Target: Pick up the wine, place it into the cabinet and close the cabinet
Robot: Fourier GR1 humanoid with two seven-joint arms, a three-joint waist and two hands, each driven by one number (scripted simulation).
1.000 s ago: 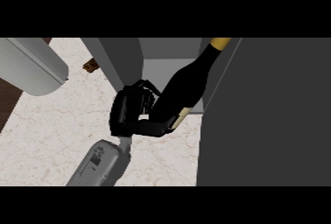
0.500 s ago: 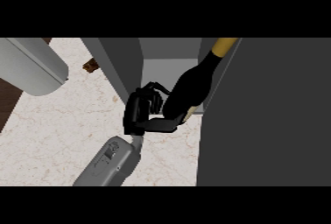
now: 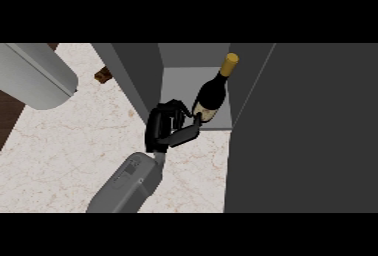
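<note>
The dark wine bottle (image 3: 212,95) with a yellow cap stands on the floor of the open cabinet (image 3: 177,82), close to its right side. My left hand (image 3: 168,127) is just left of the bottle's base, at the cabinet's front edge. Its curled fingers (image 3: 171,109) and thumb (image 3: 186,132) touch the bottle's lower part. The cabinet door (image 3: 303,130) stands open as a large dark panel filling the right of the view. My right hand does not show.
A large light-grey rounded object (image 3: 37,75) lies at the upper left, over the marble counter (image 3: 66,160). A small brown thing (image 3: 103,76) sits by the cabinet's left wall (image 3: 136,80). Dark floor shows past the counter's left edge.
The bottle has gone deeper into the cabinet and stands more upright. My hand has shifted right and forward to the cabinet's front edge, and less of it wraps the bottle.
</note>
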